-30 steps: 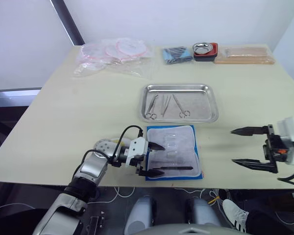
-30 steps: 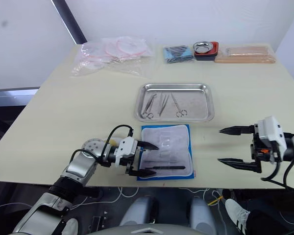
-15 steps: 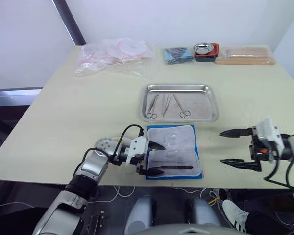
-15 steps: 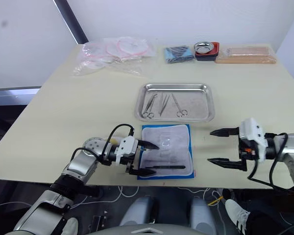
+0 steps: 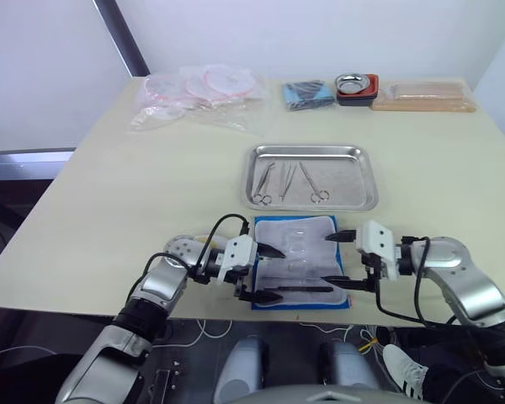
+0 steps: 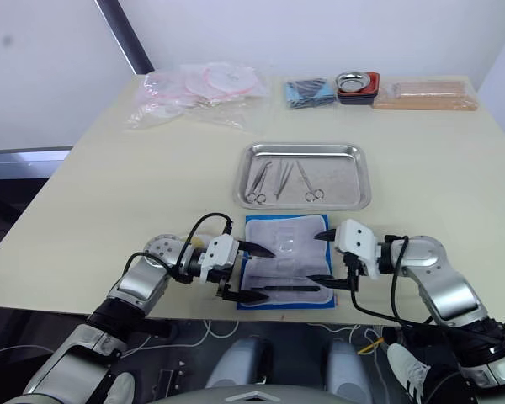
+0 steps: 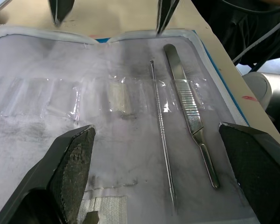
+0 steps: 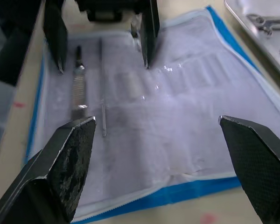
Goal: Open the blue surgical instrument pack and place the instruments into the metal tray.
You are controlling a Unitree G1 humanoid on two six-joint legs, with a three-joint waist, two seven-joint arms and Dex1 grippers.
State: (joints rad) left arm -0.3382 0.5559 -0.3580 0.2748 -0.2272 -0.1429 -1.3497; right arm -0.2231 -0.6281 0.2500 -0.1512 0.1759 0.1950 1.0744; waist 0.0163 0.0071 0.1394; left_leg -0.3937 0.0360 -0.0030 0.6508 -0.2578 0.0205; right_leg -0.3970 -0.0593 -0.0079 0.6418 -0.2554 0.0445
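Note:
The blue surgical instrument pack (image 5: 301,231) lies unfolded near the table's front edge, grey lining up. A scalpel handle (image 7: 191,115) and a thin probe (image 7: 160,126) rest on the lining near its front edge. My left gripper (image 5: 270,273) is open at the pack's left edge, fingers pointing across the lining. From the right edge my right gripper (image 5: 332,263) faces it, also open and holding nothing. Just behind the pack stands the metal tray (image 5: 350,182), with three instruments (image 5: 284,181) lying in its left half.
Clear plastic bags (image 5: 198,91) lie at the back left. Along the back edge are a dark-blue bundle (image 5: 308,93), a small steel bowl with a red base (image 5: 356,85) and a tan box (image 5: 424,94). The table's front edge runs just below the pack.
My right gripper has swung left from the table's right side to the pack's right edge. The left gripper has stayed put.

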